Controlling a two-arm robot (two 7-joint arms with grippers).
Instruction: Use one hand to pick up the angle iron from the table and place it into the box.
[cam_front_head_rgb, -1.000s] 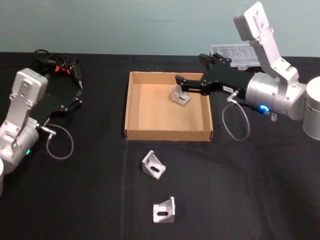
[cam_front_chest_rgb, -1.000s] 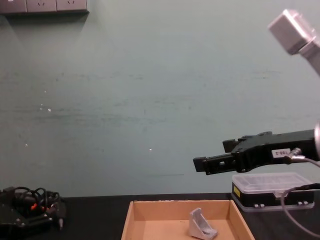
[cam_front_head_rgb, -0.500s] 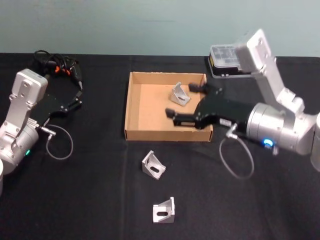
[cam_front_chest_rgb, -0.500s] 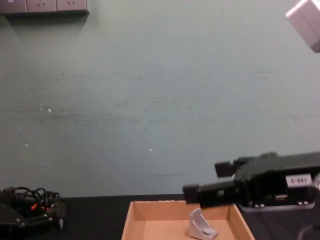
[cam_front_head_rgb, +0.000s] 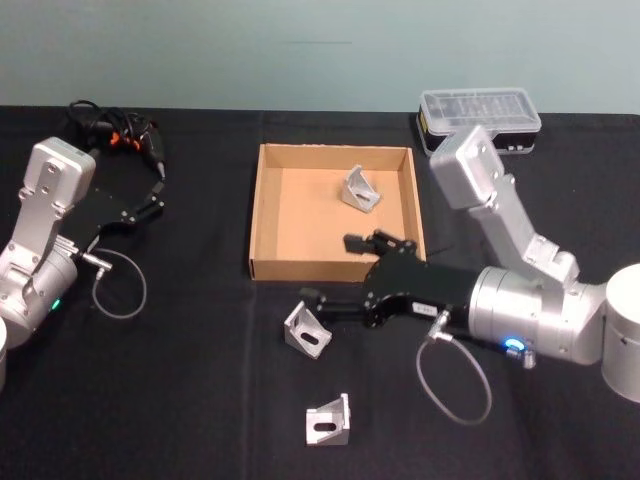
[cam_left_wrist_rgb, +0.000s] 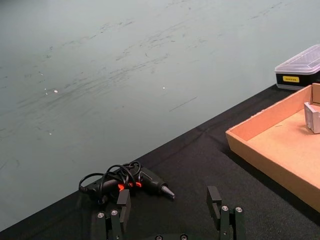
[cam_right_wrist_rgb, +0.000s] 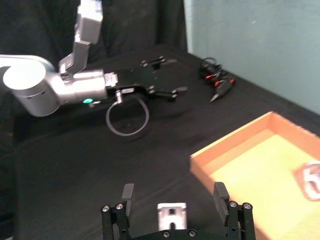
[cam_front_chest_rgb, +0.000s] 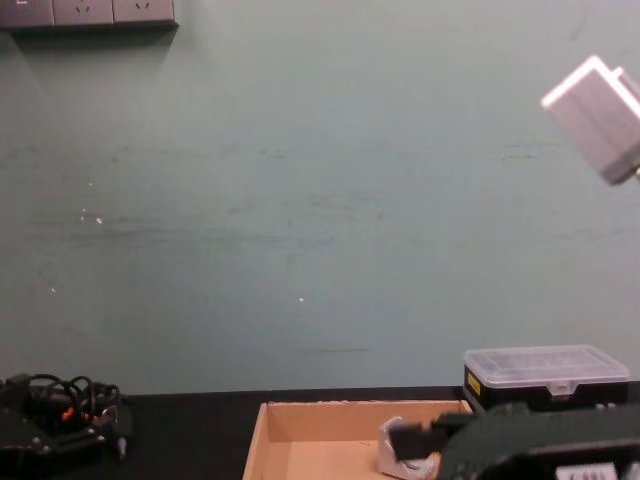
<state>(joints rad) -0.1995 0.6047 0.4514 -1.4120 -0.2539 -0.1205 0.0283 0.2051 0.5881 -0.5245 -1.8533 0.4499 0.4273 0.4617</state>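
Angle iron (cam_right_wrist_rgb: 171, 215) sits dead centre between the jaws of my wide-open right gripper (cam_right_wrist_rgb: 174, 194), but I still have to tip it down and shift to reach the iron.

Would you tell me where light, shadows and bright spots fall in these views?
Head view: even light; the table shows no clear shadows, a blue lamp glows on the right arm, the left tool sits parked at left. Right wrist view: the box floor is the brightest patch; the right tool straddles a pale angle iron. Chest view: that tool shows dark before the box.
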